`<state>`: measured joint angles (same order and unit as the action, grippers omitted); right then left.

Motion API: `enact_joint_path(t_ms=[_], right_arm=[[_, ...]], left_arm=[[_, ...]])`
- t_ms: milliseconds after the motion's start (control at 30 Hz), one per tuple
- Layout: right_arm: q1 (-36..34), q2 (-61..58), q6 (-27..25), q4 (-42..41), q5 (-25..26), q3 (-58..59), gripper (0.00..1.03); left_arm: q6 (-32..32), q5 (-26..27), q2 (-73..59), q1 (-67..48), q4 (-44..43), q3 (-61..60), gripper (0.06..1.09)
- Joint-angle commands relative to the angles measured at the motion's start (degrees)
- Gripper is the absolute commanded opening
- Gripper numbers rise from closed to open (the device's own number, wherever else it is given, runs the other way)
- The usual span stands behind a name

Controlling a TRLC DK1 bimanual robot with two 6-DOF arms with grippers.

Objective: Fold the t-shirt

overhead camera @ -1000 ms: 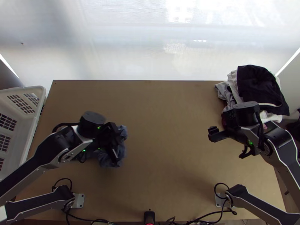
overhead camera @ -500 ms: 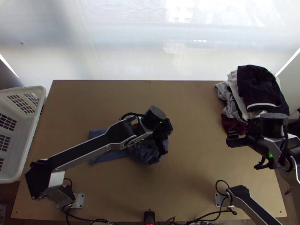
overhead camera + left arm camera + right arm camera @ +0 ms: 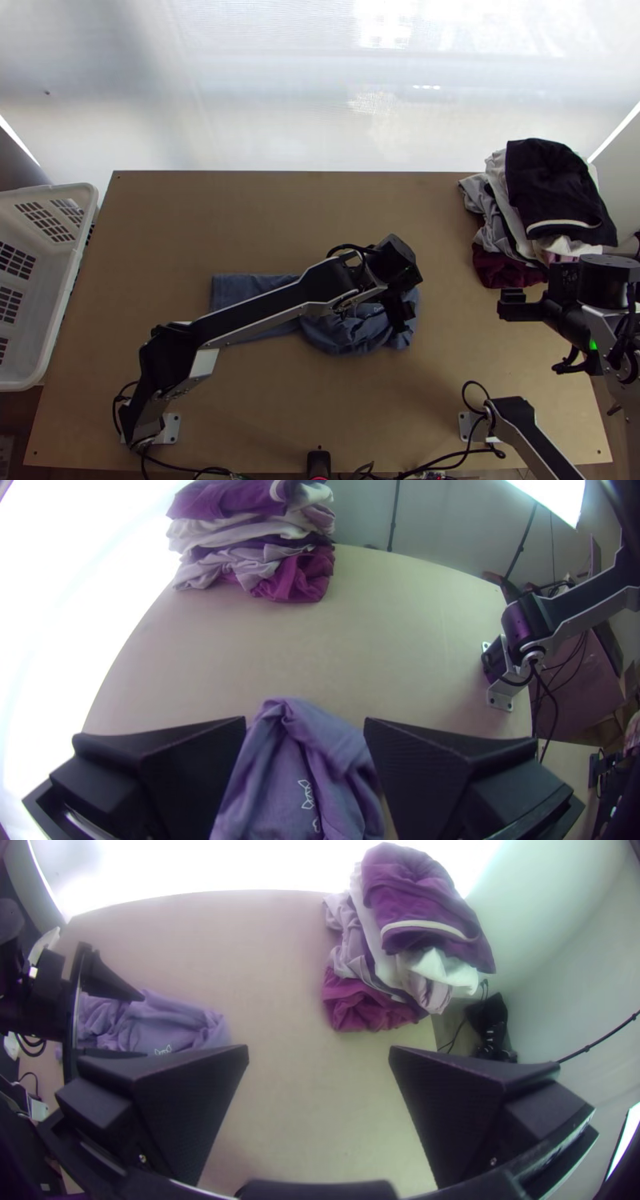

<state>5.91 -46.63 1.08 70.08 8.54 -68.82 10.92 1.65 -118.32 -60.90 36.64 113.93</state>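
The blue-grey t-shirt (image 3: pixel 352 332) lies rumpled near the middle of the table in the top view, its flatter part stretching left beneath the left arm. My left gripper (image 3: pixel 400 310) is over its bunched right end. Parted fingers show on the left gripper (image 3: pixel 305 730) in its wrist view, with the shirt (image 3: pixel 273 793) below and between them, not clamped. My right gripper (image 3: pixel 512 306) stands off to the right of the shirt. In its own wrist view the right gripper (image 3: pixel 319 1053) is open above bare table, and the shirt (image 3: pixel 160 1023) is off beside it.
A pile of clothes (image 3: pixel 552 192) sits at the table's far right corner, a little beyond the right gripper. The white basket (image 3: pixel 68 272) stands along the left edge. Bare wood (image 3: pixel 280 216) extends beyond the shirt, toward the far edge.
My left gripper has travelled right across the table; the shirt has shifted right too and changed from a bunch to a longer, partly spread shape. The right gripper has moved to the right.
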Motion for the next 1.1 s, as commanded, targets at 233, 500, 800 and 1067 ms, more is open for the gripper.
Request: enact_joint_path(t_ms=[233,500,800,1067], right_arm=[[0.50,-0.57,1.29,-0.91,-3.17,2.46,0.98],[6.04,-6.19,1.64,-4.08,-4.40,2.81,0.98],[18.17,-17.62,0.41,-7.77,-4.40,1.84,0.98],[29.33,-30.10,-0.47,-10.76,-4.32,-0.70,0.98]], left_arm=[[3.58,-4.11,10.92,3.34,6.16,-6.18,1.04],[5.52,-4.37,24.28,16.08,9.15,-25.95,1.03],[1.21,-7.36,31.22,23.11,7.04,-37.99,1.03],[0.33,-7.36,36.06,30.32,6.07,-45.64,1.03]])
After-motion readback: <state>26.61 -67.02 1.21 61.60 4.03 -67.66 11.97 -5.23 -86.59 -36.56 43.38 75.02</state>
